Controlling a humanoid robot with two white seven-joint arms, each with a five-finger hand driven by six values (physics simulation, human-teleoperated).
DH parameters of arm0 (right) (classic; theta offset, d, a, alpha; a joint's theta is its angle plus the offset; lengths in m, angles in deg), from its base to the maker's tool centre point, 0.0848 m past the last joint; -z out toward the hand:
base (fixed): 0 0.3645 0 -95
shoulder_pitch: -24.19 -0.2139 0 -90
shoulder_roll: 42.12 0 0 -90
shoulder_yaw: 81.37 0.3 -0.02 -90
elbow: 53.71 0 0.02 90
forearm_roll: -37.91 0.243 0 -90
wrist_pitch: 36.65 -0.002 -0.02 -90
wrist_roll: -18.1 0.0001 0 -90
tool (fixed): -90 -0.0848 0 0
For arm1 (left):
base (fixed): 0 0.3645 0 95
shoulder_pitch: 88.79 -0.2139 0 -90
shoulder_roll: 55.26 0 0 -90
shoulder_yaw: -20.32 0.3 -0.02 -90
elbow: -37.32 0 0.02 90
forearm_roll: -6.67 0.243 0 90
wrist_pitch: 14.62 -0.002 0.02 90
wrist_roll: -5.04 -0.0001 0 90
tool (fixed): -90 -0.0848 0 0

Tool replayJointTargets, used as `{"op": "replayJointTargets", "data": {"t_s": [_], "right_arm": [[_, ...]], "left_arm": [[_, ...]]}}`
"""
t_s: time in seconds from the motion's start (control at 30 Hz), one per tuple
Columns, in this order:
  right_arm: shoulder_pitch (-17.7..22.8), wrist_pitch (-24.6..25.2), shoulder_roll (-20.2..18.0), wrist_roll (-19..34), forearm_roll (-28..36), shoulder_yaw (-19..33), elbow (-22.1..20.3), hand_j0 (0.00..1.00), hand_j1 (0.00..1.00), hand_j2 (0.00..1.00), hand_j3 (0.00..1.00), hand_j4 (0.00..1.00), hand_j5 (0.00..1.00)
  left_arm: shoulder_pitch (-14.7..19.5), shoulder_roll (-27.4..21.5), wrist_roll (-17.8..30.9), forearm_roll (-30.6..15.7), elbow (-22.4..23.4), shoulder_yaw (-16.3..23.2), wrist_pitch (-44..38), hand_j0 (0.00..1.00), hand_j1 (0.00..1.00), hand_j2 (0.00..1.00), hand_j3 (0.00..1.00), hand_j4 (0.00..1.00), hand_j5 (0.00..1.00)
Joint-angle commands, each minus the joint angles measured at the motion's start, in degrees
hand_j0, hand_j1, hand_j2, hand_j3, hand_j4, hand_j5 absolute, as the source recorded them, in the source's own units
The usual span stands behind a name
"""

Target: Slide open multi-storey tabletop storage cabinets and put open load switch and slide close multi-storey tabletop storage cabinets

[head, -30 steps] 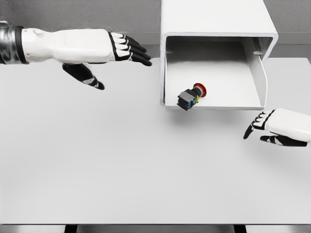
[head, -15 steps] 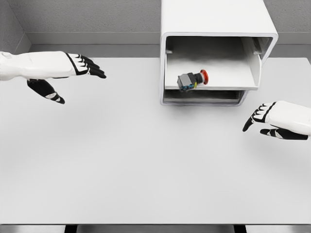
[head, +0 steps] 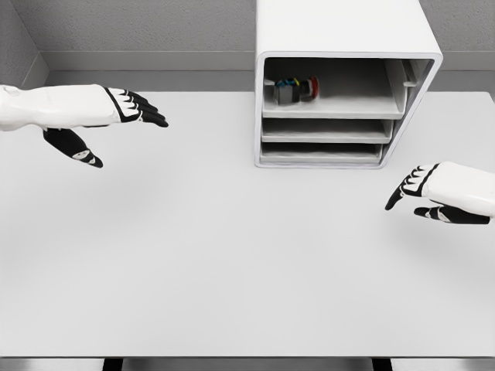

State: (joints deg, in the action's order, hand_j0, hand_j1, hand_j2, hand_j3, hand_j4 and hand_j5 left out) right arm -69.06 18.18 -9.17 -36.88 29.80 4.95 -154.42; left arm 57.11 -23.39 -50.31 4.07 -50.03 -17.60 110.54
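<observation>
Both hands are seen empty and clear of the work: the left hand (head: pixel 116 108), at the upper left of the frame, is held flat with fingers extended and thumb hanging below, while the right hand (head: pixel 433 193), at the right edge, is relaxed with fingers loosely spread. The load switch (head: pixel 298 90), red-capped, is shown lying in the top drawer (head: pixel 340 100) of the white tabletop storage cabinet (head: pixel 340 31) at upper centre. All three drawers appear pushed in, flush with the cabinet's front. The task is judged essentially finished, with placing and closing done and nothing evidently left on the grey table (head: pixel 232 255).
</observation>
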Motion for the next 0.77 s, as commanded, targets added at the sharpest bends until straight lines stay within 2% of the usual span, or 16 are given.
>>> {"op": "replayJointTargets", "data": {"t_s": [0.0, 0.1, 0.17, 0.2, 0.23, 0.33, 0.43, 0.73], "right_arm": [[0.0, 0.2, -0.1, 0.0, 0.4, 0.0, 0.0, 0.62, 0.62, 0.62, 0.62, 0.62, 0.62], [-0.2, 0.2, -0.1, 0.0, 0.4, 0.0, 0.0, 0.62, 0.62, 0.62, 0.62, 0.62, 0.62], [-0.6, 0.2, -0.1, 0.0, 0.4, 0.0, 0.0, 0.65, 0.65, 0.65, 0.65, 0.65, 0.65], [-0.7, 0.2, -0.1, 0.0, 0.4, -0.4, 0.0, 0.91, 0.91, 0.91, 0.91, 0.91, 0.91], [-1.4, 0.2, 0.0, 0.0, 0.3, -1.6, 0.0, 1.0, 1.0, 1.0, 1.0, 1.0, 1.0], [-4.0, 0.2, 0.2, 0.0, 0.4, -5.5, 0.0, 1.0, 1.0, 1.0, 1.0, 1.0, 1.0], [-4.3, 0.2, 0.4, 0.0, 0.4, -6.8, 0.0, 1.0, 1.0, 1.0, 1.0, 1.0, 1.0], [-4.2, 0.2, 0.4, 0.0, 0.4, -7.2, 0.0, 1.0, 1.0, 1.0, 1.0, 1.0, 1.0]], "left_arm": [[0.0, -0.1, 0.0, -0.4, 0.0, -0.1, -0.2, 1.0, 1.0, 1.0, 1.0, 1.0, 1.0], [-0.1, 0.1, -0.2, -0.4, -0.3, 0.2, -0.2, 1.0, 1.0, 1.0, 1.0, 1.0, 1.0], [-1.6, 0.5, -0.2, -0.5, -0.5, 0.9, -0.2, 1.0, 1.0, 1.0, 1.0, 1.0, 1.0], [-1.8, 0.6, -0.2, -0.5, -0.5, 1.1, -0.2, 1.0, 1.0, 1.0, 1.0, 1.0, 1.0], [-1.9, 0.6, -0.2, -0.5, -0.5, 2.2, -0.2, 1.0, 1.0, 1.0, 1.0, 1.0, 1.0], [-2.0, 0.6, -0.3, -0.5, -0.5, 2.4, -0.2, 1.0, 1.0, 1.0, 1.0, 1.0, 1.0], [-2.0, 0.5, -0.3, -0.5, -0.4, 2.4, -0.2, 1.0, 1.0, 1.0, 1.0, 1.0, 1.0], [-2.1, 0.5, -0.3, -0.5, -0.5, 2.4, -0.2, 1.0, 1.0, 1.0, 1.0, 1.0, 1.0]]}}
